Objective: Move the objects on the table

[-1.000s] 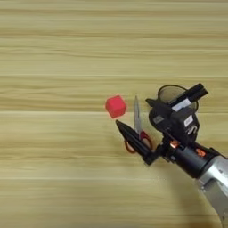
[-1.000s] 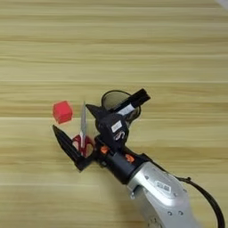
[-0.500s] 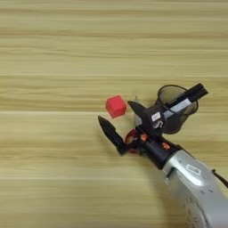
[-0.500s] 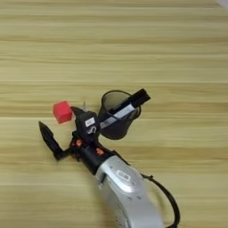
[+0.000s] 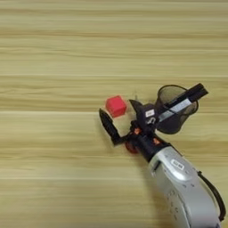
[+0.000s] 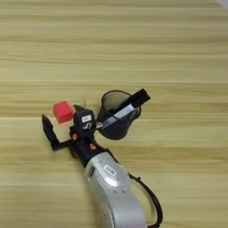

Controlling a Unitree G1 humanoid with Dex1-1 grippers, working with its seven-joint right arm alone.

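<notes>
The black wire-mesh pen cup [image 5: 174,109] is taken as the landmark. It stands upright on the light-tan wood-grain table [image 5: 53,58], and a white marker with a black cap [image 5: 183,100] is seen leaning in it, the capped end sticking out over the rim on the far right side. The small red cube [image 5: 116,106] lies to the left of the cup, apart from it. Of the red-handled steel scissors, only a bit of red handle [image 5: 131,148] is shown, to the lower left of the cup, under the arm; the blades are hidden.

The right gripper [image 5: 119,119] is held between the cube and the cup, low over the table. Its two black fingers are spread wide apart and nothing is held between them; one finger [image 5: 108,126] is set below and left of the cube, the other nearer the cup.

The step in hand is judged to be an approach to the cube. For the next move, the open fingers would need to be brought to either side of the cube, lowered and closed, with the cup kept from being knocked.
</notes>
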